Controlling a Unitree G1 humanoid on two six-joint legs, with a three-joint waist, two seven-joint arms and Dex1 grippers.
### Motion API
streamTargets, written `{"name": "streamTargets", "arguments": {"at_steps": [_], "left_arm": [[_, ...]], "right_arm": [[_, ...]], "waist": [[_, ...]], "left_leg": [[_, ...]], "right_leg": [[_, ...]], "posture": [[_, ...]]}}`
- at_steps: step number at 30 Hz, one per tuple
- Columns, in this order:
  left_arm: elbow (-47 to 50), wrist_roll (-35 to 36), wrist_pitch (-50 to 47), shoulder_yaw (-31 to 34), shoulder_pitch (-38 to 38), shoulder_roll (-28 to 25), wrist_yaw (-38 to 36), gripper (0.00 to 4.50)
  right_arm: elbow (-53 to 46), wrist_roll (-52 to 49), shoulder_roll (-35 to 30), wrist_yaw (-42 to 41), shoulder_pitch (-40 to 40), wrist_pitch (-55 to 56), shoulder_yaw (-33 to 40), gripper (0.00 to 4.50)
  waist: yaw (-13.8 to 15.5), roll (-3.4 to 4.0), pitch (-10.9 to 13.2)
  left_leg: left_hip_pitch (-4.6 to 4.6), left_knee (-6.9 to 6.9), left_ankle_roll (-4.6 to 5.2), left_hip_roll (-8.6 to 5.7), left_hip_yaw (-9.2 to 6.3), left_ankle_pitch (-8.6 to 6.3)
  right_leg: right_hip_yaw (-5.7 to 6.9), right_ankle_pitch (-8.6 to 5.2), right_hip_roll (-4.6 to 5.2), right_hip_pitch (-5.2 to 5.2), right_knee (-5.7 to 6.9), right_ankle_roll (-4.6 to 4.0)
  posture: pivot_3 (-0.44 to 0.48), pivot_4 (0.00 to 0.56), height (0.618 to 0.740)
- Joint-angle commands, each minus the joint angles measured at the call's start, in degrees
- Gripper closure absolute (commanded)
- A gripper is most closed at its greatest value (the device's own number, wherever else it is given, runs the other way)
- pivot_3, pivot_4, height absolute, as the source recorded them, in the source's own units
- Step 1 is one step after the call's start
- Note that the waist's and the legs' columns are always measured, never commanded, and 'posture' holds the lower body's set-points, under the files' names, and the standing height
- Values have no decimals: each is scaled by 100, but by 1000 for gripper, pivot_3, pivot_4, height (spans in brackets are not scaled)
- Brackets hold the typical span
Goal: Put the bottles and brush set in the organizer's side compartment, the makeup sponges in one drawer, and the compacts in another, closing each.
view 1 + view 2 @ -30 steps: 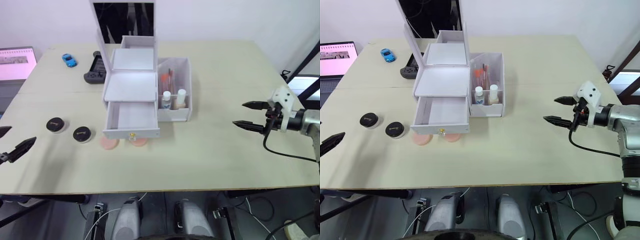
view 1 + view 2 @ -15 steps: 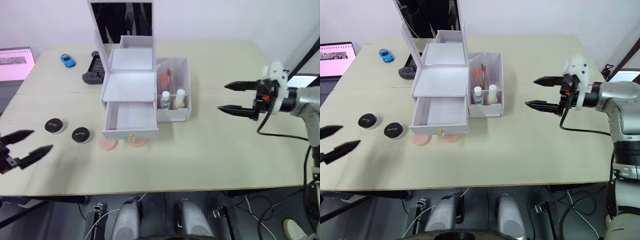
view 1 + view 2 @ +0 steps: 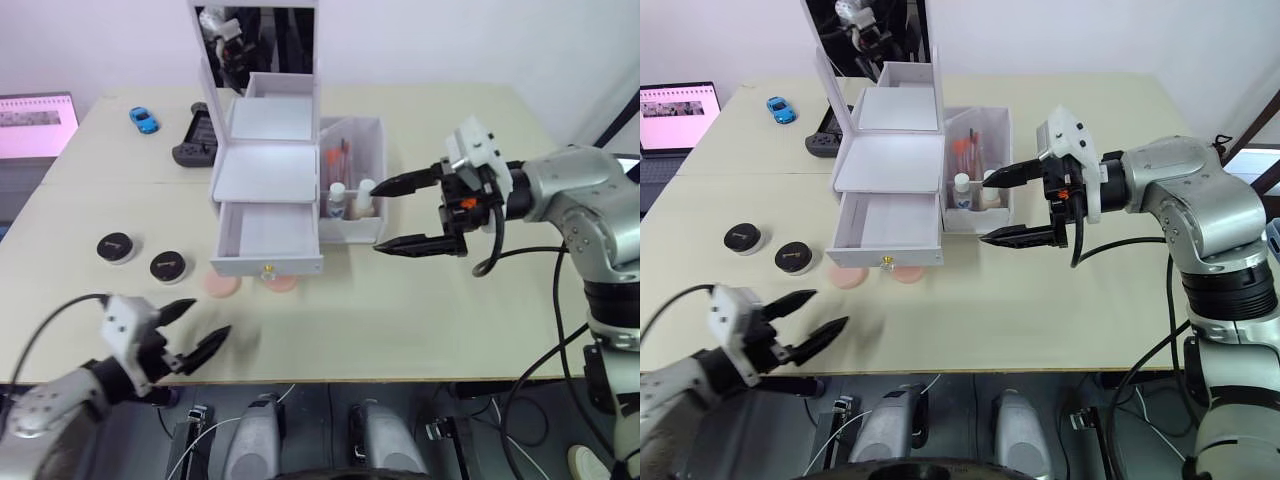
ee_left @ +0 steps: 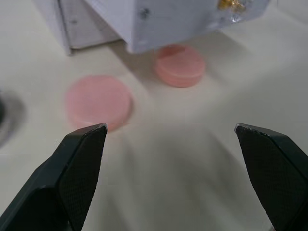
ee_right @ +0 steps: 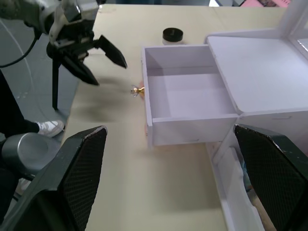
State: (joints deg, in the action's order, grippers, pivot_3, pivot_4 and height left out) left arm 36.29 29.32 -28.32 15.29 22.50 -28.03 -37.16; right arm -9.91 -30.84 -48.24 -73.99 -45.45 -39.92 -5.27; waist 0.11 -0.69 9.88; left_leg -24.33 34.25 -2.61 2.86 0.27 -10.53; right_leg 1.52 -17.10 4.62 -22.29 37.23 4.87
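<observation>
Both arms have advanced toward the organizer since the earlier frames: the left gripper [image 3: 195,335] has come in from the table's left edge to the near edge, and the right gripper [image 3: 392,213] has swung inward from the far right to a position just beside the side compartment [image 3: 352,195].

Task items. Two pink makeup sponges [image 4: 98,102] lie flat on the table [image 3: 420,300] directly in front of the open lower drawer [image 3: 267,235]; one sits partly under the drawer's front edge near its gold knob [image 5: 137,90]. Two black compacts [image 3: 168,266] rest to the left of the drawer, well apart from the sponges. The bottles [image 3: 365,192] and the brush set [image 3: 335,160] already stand in the side compartment.

Grippers. The left gripper's fingers are spread wide and empty, aimed at the sponges, as the left wrist view shows. The right gripper's fingers are likewise spread wide with nothing between them, and point at the drawer and compartment.

Stage. The compartment step appears complete; the sponge step is judged to be in hand, with the drawer standing open and empty.

Next move. The left gripper would need to travel forward, lower over the nearer sponge, close on its thin rim, and lift it clear of the drawer front before releasing it inside.

Surroundings. A blue toy car [image 3: 140,120] and a black game controller [image 3: 192,140] lie to the left of the organizer.
</observation>
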Motion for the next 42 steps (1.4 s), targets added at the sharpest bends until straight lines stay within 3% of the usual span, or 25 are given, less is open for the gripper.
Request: {"name": "streamTargets", "arguments": {"at_steps": [1, 9, 16, 21, 34, 37, 39, 42], "left_arm": [[218, -531, 68, -892, -264, 348, 632, 21], [-445, -1495, 590, -1705, -864, 1062, 1542, 21], [-816, -1543, 773, -1897, -1051, 1308, 1573, 21], [-1370, -1655, 818, -2118, -1607, 1636, 1713, 21], [-2035, -2111, 1096, -2382, -2182, 1778, 1853, 21], [-1990, -2119, 1033, -2368, -2160, 1756, 1846, 897], [-1959, -2107, 1009, -2338, -2138, 1734, 1840, 1825], [-1895, -2081, 982, -2307, -2104, 1688, 1806, 1844]], "right_arm": [[-144, 136, -70, 85, -105, 80, -1, 0], [-421, -10, -116, 270, -207, -232, 90, 0], [-753, -417, -150, 346, -321, -665, 276, 0], [-803, -415, -143, 460, -302, -675, 292, 0], [-1014, -514, -135, 786, -253, -683, 422, 0], [-1020, -497, -125, 828, -253, -639, 422, 0], [-1007, -488, -116, 843, -256, -607, 417, 0], [-953, -451, -100, 840, -271, -537, 372, 0]], "waist": [[34, -6, -2], [60, -3, -4], [59, -3, -4], [71, -4, -4], [71, -3, -5], [65, -3, -5], [64, -3, -5], [63, -3, -5]], "left_leg": [[-1, 2, 0, 0, -1, 0], [-1, 4, 4, 1, -6, -1], [-2, 5, 4, 1, -7, -2], [-5, 14, 4, 0, -14, -1], [-5, 14, 6, -1, -17, -2], [-5, 14, 6, -1, -17, -2], [-5, 14, 6, -1, -17, -2], [-5, 14, 6, -1, -17, -2]], "right_leg": [[0, 1, -2, -1, 1, 1], [3, 2, -6, -3, 8, 3], [5, 2, -6, -4, 8, 4], [13, 2, -7, 3, 7, 3], [14, 5, -8, 1, 12, 9], [13, 5, -7, 1, 12, 9], [13, 5, -8, 0, 12, 9], [13, 5, -8, 0, 12, 9]], "posture": [[0, 150, 740], [0, 150, 740], [0, 150, 740], [0, 150, 740], [0, 150, 740], [0, 150, 740], [0, 150, 740], [0, 150, 740]]}}
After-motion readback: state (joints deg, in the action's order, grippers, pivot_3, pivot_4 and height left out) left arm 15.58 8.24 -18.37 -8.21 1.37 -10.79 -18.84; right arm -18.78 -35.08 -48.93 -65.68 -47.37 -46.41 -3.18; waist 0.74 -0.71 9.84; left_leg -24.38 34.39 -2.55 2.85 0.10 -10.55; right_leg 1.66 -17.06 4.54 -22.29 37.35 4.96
